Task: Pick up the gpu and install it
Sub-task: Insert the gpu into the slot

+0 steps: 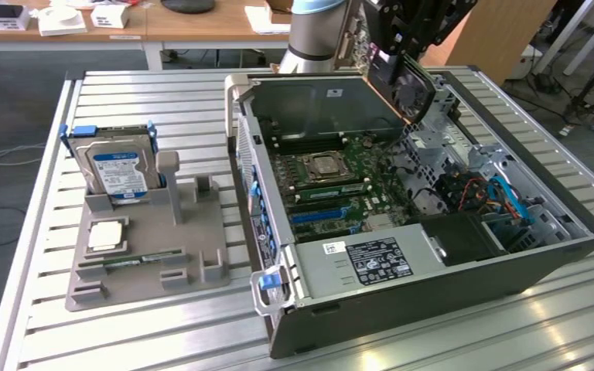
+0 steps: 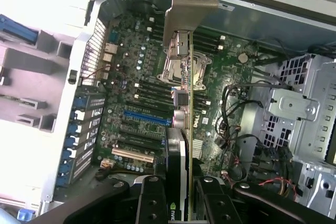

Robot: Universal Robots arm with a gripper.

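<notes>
The gpu (image 2: 182,103) stands edge-on, seemingly clamped within the gripper (image 2: 181,192).

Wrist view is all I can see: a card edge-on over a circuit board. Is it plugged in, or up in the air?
Observer: In the air. In the exterior view the gripper holds the gpu above the open computer case, toward its far side.
Operator: Anything beside the case?
Observer: A grey holder on the exterior view's left, with a hard drive standing upright in it.
Operator: Anything else on it?
Observer: A square processor chip lies flat, nearer the camera than the drive.
</notes>
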